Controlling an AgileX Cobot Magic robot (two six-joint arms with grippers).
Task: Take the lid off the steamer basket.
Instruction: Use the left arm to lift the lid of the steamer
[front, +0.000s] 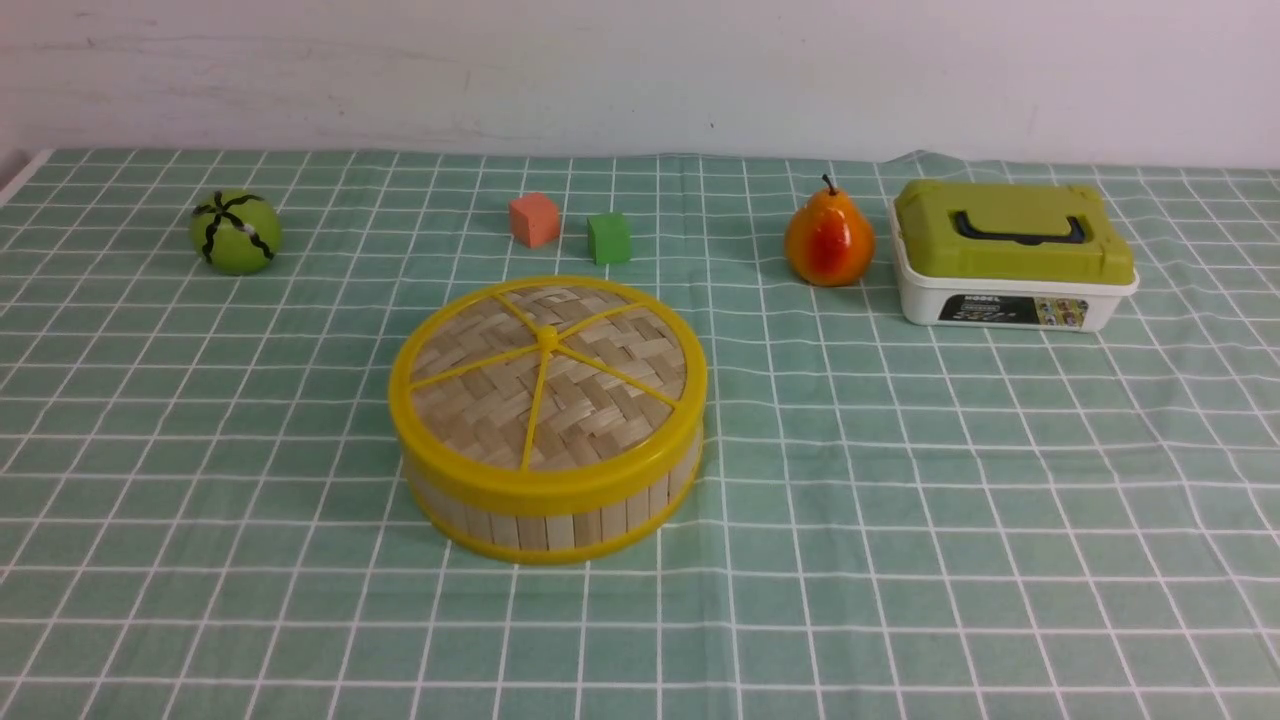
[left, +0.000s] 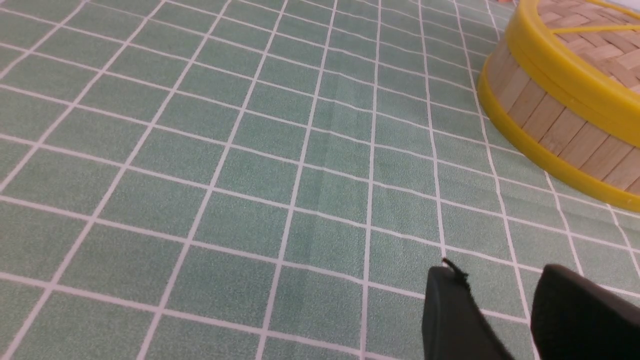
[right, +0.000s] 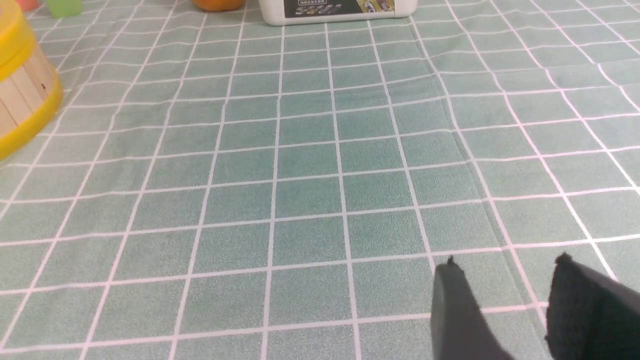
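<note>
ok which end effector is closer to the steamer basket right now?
Left, by the look of it. The left end effector hangs short of the steamer basket, which fills a corner of its wrist view; the right end effector sees only a smaller sliver. Neither touches it.

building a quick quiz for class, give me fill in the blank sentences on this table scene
1. The woven tan bamboo lid with yellow rim sits ____ the round bamboo-slat steamer basket.
2. The small green cube stands to the ____ of the small orange-pink cube.
3. The olive-green lid of the white rectangular plastic box has a ____ handle.
Missing: on; right; black
</note>
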